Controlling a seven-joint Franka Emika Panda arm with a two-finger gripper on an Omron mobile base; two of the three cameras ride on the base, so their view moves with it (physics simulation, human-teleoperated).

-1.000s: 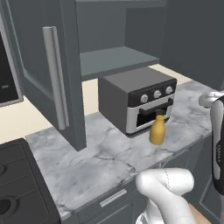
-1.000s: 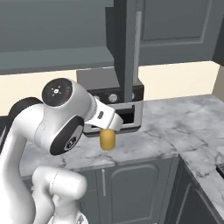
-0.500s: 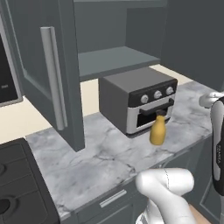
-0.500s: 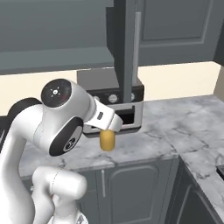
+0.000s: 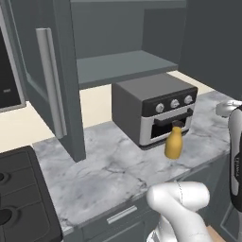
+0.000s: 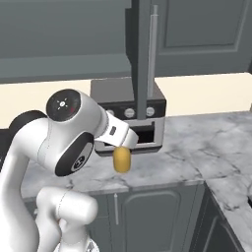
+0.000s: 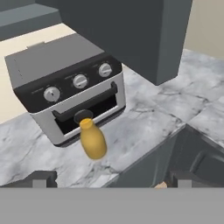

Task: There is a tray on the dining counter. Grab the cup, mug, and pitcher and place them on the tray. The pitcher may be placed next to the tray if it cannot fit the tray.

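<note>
The mustard-yellow pitcher (image 5: 173,144) (image 6: 121,160) (image 7: 92,140) stands upright on the stove-side marble worktop (image 5: 108,170), just in front of the toaster oven's door. In the hand view my gripper (image 7: 113,179) is open with nothing between its fingertips (image 7: 41,177). It hangs back from the worktop's front edge, above the pitcher and well apart from it. The tray, cup, mug and dining counter are out of view.
A grey-and-black toaster oven (image 5: 151,108) (image 7: 65,83) stands right behind the pitcher. An open wall-cabinet door (image 5: 47,80) (image 6: 147,59) hangs over the worktop, with a shelf (image 5: 118,66) behind it. A black stove (image 5: 19,198) lies to the left.
</note>
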